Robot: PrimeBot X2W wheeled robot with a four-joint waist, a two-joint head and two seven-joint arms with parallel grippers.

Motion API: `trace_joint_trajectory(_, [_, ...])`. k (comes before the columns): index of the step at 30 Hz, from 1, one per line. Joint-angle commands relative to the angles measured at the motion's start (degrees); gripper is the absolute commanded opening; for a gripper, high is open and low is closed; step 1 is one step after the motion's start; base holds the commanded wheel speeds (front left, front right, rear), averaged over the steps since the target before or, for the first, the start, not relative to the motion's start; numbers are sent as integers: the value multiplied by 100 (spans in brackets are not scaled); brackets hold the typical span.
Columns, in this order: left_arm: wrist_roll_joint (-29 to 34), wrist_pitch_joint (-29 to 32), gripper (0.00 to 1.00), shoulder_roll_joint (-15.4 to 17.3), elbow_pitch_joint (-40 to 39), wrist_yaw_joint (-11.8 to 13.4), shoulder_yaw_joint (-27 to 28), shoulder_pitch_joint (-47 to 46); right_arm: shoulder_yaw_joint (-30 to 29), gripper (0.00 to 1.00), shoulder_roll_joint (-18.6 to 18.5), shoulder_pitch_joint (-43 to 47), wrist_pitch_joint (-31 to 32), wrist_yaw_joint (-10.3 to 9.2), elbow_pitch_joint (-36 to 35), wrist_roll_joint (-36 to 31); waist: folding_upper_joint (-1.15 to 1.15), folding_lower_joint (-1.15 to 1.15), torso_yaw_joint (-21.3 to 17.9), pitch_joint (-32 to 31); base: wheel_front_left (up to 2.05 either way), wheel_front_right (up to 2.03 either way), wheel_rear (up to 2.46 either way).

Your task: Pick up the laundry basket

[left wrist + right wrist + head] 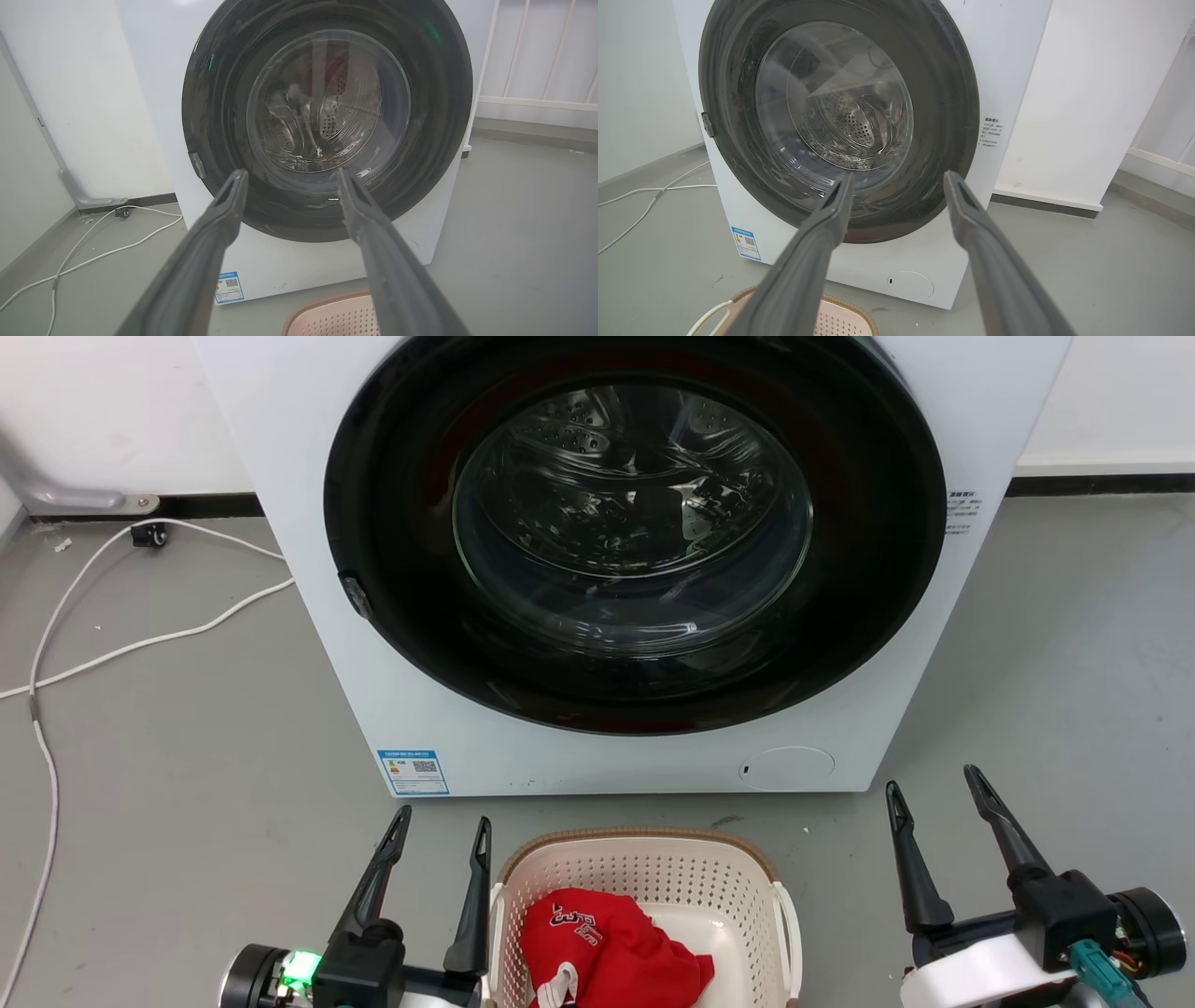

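The left gripper stood with its two dark fingers spread apart and nothing between them, at the lower left of the head view, just beside the left wall of the laundry basket without clearly touching it. The right gripper was likewise spread wide and empty, standing apart from the basket on its right side above the grey floor. The basket sat on the floor between the two grippers, directly in front of the white washing machine, its brown rim near the machine's base. A red garment with white lettering lay bunched inside it. In both wrist views the fingers pointed toward the machine's round dark door, which was closed, the steel drum showing through the glass. A blue label sat at the machine's lower left corner, and a white cable trailed over the floor to the left.
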Motion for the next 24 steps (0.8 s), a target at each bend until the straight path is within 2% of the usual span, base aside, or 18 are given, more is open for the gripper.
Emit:
trace_joint_trajectory(1, [10, -16, 100, -20, 31, -28, 31, 41, -5, 100, -7, 28, -21, -2, 13, 22, 0, 0, 1, 8, 0, 0, 0])
trace_joint_trajectory(9, [-11, -16, 100, -76, 114, -122, 130, -6, -43, 100, -7, -116, -21, -2, 137, 82, 0, 0, -77, 309, 0, 0, 0])
trace_joint_trajectory(16, [10, -15, 100, -77, 290, -247, 270, -476, -84, 100, -6, -601, -18, -2, 402, 68, 0, 0, -150, 1236, 0, 0, 0])
trace_joint_trajectory(24, [-190, -16, 100, -28, 1092, -483, 720, -1452, -83, 100, -5, -1391, -18, -3, 871, 105, 0, 0, -164, 2480, 0, 0, 0])
